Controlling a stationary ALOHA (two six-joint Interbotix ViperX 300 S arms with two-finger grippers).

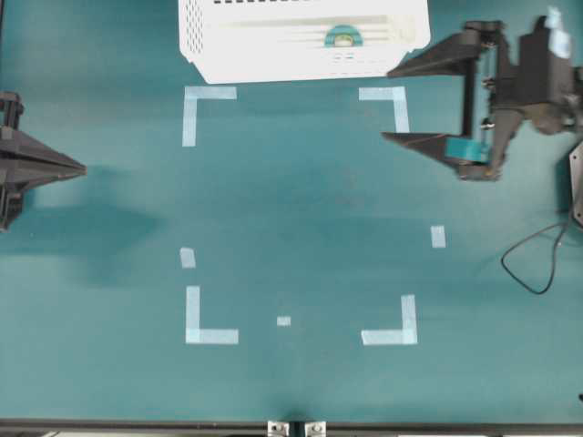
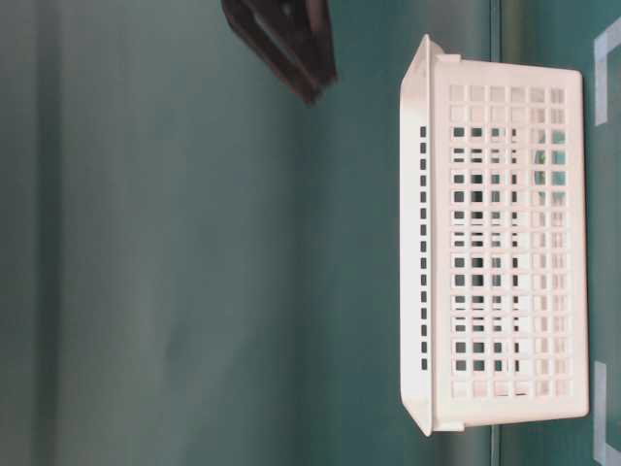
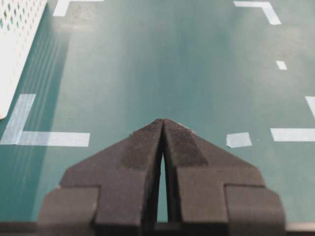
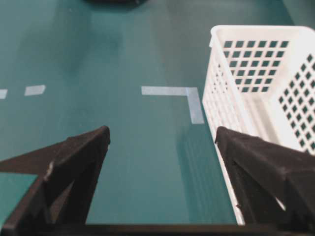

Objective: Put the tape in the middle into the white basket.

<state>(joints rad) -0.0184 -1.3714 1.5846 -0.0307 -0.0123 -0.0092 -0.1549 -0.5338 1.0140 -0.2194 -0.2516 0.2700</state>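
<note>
The tape (image 1: pixel 343 36), a small teal roll with a tan core, lies inside the white basket (image 1: pixel 273 50) at the table's far edge. My right gripper (image 1: pixel 387 105) hangs open just right of the basket with nothing between its fingers. In the right wrist view the gripper (image 4: pixel 162 132) frames bare table, with the basket's (image 4: pixel 256 64) lattice wall beside the right finger; the tape is hidden there. My left gripper (image 1: pixel 82 168) rests shut and empty at the left edge, its tips (image 3: pixel 162 120) pressed together above the table.
Pale tape strips mark the corners of a square on the green table (image 1: pixel 301 209), such as the corner mark (image 1: pixel 196 105) and the small strip (image 1: pixel 438 237). A black cable (image 1: pixel 537 259) loops at the right edge. The table-level view shows the basket's side (image 2: pixel 495 252).
</note>
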